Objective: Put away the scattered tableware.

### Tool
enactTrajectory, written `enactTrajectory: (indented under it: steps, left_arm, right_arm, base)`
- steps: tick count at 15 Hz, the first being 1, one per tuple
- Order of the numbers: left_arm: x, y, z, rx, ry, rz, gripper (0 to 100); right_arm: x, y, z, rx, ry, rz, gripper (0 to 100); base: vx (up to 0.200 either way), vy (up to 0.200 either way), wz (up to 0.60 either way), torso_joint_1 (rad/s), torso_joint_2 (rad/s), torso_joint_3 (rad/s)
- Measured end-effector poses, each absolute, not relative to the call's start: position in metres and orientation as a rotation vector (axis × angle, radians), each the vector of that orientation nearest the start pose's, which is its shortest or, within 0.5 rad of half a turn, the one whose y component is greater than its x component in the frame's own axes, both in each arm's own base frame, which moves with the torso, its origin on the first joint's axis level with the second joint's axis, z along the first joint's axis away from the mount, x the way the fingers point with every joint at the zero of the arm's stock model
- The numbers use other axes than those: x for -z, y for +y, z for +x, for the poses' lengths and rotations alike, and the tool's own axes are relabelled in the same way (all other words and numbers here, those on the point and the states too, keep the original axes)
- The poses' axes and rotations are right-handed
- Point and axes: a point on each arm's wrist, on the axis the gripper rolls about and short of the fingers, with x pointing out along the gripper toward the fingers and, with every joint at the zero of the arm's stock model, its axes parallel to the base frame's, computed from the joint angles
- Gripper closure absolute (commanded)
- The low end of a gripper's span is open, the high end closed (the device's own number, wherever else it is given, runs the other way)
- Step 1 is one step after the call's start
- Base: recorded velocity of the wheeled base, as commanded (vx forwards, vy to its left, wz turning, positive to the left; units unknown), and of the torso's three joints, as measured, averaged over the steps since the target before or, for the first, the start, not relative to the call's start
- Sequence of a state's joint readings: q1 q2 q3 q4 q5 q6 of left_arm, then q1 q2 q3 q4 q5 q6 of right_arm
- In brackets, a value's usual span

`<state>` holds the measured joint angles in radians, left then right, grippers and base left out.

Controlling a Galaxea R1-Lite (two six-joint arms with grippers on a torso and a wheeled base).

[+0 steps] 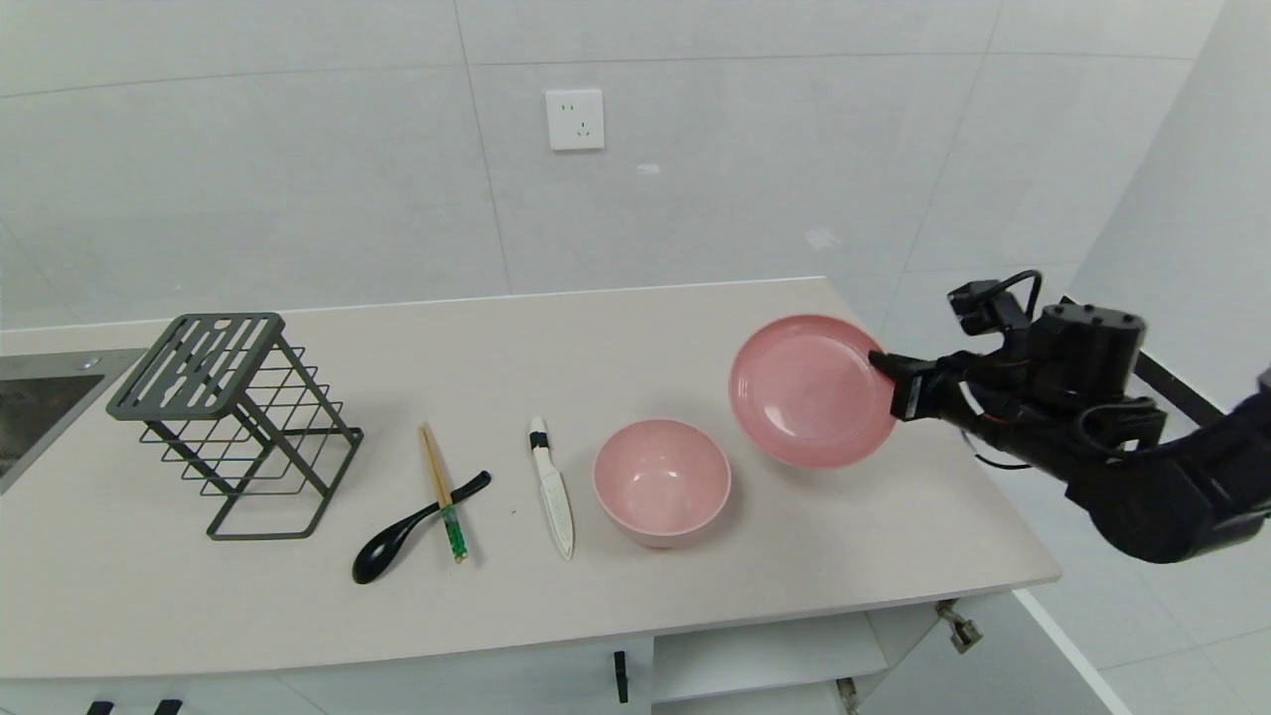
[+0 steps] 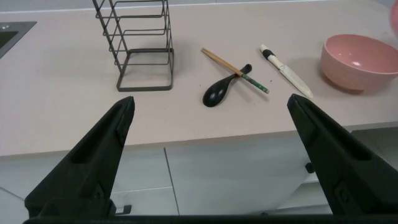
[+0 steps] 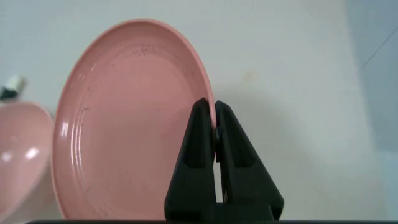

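Your right gripper point(image 1: 887, 369) is clamped on the pink plate's point(image 1: 809, 389) rim. The plate is tilted at the counter's point(image 1: 596, 338) right end, and its lower edge is clear of the surface. Your left gripper point(image 2: 211, 102) is spread wide, before the counter's front. Leftward lie the pink bowl point(image 1: 661, 479), the knife point(image 1: 552, 489), the chopsticks point(image 1: 443, 494) crossing the black spoon point(image 1: 407, 531), and the rack point(image 1: 233, 417).
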<state>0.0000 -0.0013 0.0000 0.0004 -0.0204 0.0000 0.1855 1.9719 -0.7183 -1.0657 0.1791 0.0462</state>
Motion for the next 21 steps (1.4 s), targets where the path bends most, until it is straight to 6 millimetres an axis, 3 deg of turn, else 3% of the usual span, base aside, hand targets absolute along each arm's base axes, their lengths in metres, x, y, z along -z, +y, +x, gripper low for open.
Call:
enactTrajectory:
  steps: [3, 6, 9, 13, 16, 21]
  left_arm:
    - [-0.075, 0.000, -0.023, 0.019, 0.000, 0.006, 0]
    - [-0.076, 0.000, -0.023, 0.020, -0.008, 0.022, 0]
    - [-0.084, -0.001, -0.023, 0.027, -0.082, 0.027, 0]
    - [-0.099, -0.002, -0.026, 0.065, -0.234, 0.022, 0]
    - [-0.101, -0.007, -0.026, 0.294, -0.231, 0.028, 0]
    - [-0.140, -0.007, -0.012, 0.396, -0.160, 0.013, 0]
  right_arm:
    - [-0.166, 0.058, 0.299, -0.355, 0.050, 0.044, 100]
    - [-0.177, 0.049, 0.252, -0.356, 0.023, 0.040, 100]
    - [-0.183, 0.045, 0.228, -0.363, -0.052, 0.046, 100]
    - [-0.171, 0.046, 0.205, -0.413, -0.092, 0.058, 100]
    - [-0.170, 0.050, 0.202, -0.463, -0.091, 0.067, 100]
    - [-0.169, 0.058, 0.195, -0.519, -0.147, 0.083, 100]
  base:
    - [0.000, 0.000, 0.00, 0.000, 0.00, 0.000]
    - [0.000, 0.000, 0.00, 0.000, 0.00, 0.000]
    - [0.000, 0.000, 0.00, 0.000, 0.00, 0.000]
    - [0.000, 0.000, 0.00, 0.000, 0.00, 0.000]
    - [0.000, 0.000, 0.00, 0.000, 0.00, 0.000]
    - [0.000, 0.000, 0.00, 0.000, 0.00, 0.000]
